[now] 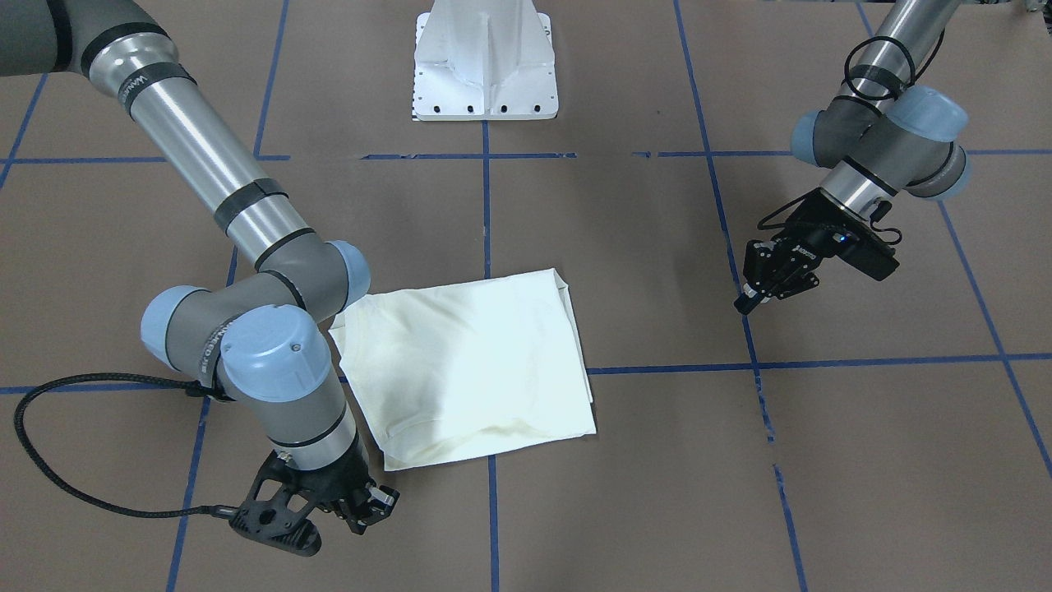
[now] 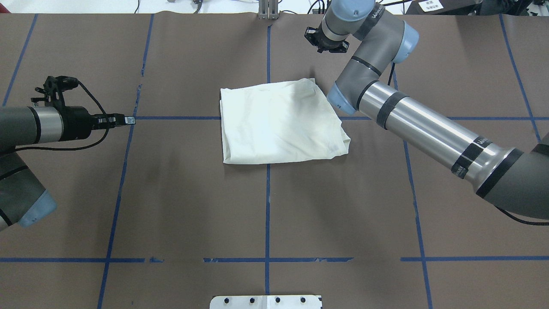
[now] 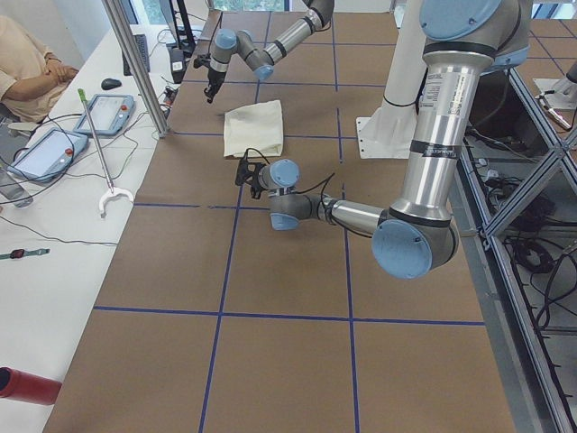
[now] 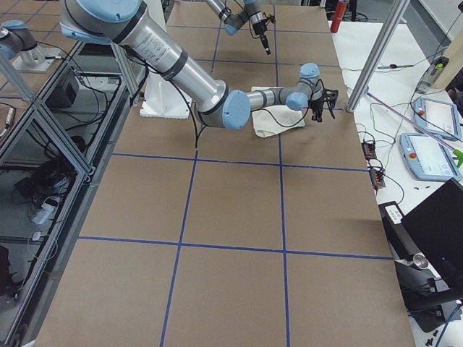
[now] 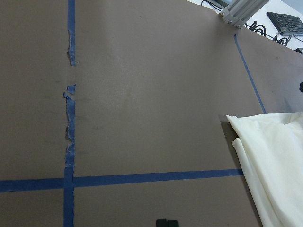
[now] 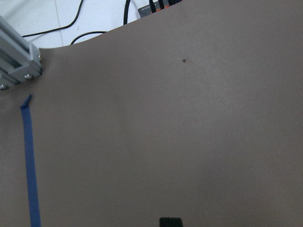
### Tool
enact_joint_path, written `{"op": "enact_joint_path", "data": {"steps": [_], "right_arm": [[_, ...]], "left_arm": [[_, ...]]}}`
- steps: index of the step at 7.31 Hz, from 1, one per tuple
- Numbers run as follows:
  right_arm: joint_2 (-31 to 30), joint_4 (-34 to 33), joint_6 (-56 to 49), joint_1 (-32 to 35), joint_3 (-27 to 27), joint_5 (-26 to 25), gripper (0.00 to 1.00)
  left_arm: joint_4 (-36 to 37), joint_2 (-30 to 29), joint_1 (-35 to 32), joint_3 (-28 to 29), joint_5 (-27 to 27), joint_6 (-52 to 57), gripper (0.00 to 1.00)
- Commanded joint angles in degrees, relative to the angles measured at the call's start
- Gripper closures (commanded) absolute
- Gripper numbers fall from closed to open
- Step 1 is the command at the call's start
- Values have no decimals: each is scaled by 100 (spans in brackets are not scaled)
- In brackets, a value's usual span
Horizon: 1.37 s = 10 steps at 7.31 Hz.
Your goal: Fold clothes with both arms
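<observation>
The cream shirt (image 1: 472, 370) lies folded into a rough square at the table's middle, plain side up; no print shows. It also shows in the overhead view (image 2: 279, 124) and at the right edge of the left wrist view (image 5: 274, 161). My left gripper (image 1: 749, 302) hovers well off the shirt's side, shut and empty, and in the overhead view (image 2: 128, 121) it points toward the shirt. My right gripper (image 1: 366, 511) is past the shirt's far corner, near the table's operator-side edge, pointing down, shut and empty. From overhead the right gripper (image 2: 329, 46) is partly hidden by its wrist.
The table is brown with a grid of blue tape lines (image 2: 267, 206). The white pedestal base (image 1: 485, 74) stands at the robot's side. An aluminium post (image 2: 268, 10) rises at the far edge. A seated person (image 3: 27, 72) and tablets are at the side table.
</observation>
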Motion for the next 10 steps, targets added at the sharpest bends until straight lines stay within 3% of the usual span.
{"op": "enact_joint_path", "data": {"steps": [1, 3, 6, 7, 8, 9, 10], "right_arm": [[-1188, -837, -574, 610, 1762, 1021, 100], [-2139, -2357, -2074, 1086, 3329, 1308, 100], [-3835, -3799, -3938, 1623, 5448, 1413, 100], [-4388, -4450, -4640, 1686, 6186, 1431, 100], [-4942, -4630, -4917, 1912, 6654, 1779, 100], [-5383, -4519, -4876, 2028, 6781, 2191, 1], [-5457, -4326, -4867, 2029, 6799, 2169, 0]], "left_arm": [[30, -1, -483, 236, -120, 257, 100], [719, 51, -1325, 413, -602, 2086, 100], [2212, 165, -2714, 405, -920, 4487, 100], [3150, 148, -3336, 379, -1443, 5113, 100], [4194, 70, -3926, 361, -2197, 5728, 100], [4979, 69, -4340, 274, -2587, 6474, 86], [6136, 69, -4466, -380, -2687, 6707, 55]]}}
